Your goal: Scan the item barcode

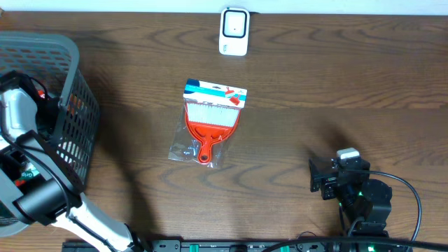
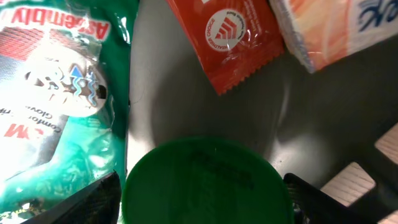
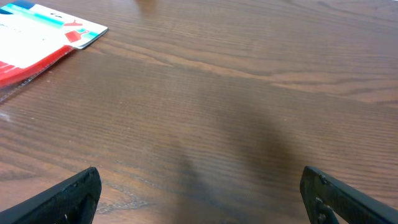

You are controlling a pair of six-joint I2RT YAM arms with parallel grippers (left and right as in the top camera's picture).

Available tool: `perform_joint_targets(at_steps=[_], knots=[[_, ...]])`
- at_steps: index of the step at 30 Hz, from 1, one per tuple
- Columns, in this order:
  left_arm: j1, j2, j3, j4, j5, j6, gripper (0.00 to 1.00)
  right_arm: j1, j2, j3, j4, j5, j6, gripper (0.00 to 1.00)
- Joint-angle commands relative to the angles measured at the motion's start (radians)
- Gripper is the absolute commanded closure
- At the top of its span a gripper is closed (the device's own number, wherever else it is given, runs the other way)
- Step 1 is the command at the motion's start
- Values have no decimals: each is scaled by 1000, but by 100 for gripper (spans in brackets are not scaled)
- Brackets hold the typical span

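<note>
Down inside the grey basket [image 1: 70, 84] at the left, my left gripper [image 2: 202, 190] has a finger pressed against each side of a round green lid [image 2: 205, 174] and is shut on it. The container under the lid is hidden. A packaged red dustpan set [image 1: 208, 122] lies flat in the middle of the table, and its corner shows in the right wrist view [image 3: 37, 37]. The white scanner [image 1: 234, 31] stands at the far edge. Low over bare wood at the front right, my right gripper [image 1: 315, 175] [image 3: 202, 186] is open and holds nothing.
Around the lid in the basket lie a green glove pack [image 2: 56, 93], a red sachet [image 2: 233, 43] and an orange-and-white pack [image 2: 336, 31]. The basket's mesh wall [image 1: 80, 133] stands between the left arm and the table's middle. Cables run along the front edge.
</note>
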Motion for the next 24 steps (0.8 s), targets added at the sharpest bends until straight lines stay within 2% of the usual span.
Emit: perform_joint_targets(at_steps=[1,8,15,20,24], knots=[[-3,19,-14,-6,34,11,20,-3,0,-7,1,16,6,1],[-3,21,-14,9,84,10,41,-3,0,-7,1,16,6,1],[-3,21,-14,21,84,9,53,-3,0,-7,1,16,6,1],[-3,21,-14,46,84,9,54,-3,0,-8,0,16,6,1],[-3,20,-13,77,84,-3,60,-3,0,-9,0,16,6,1]])
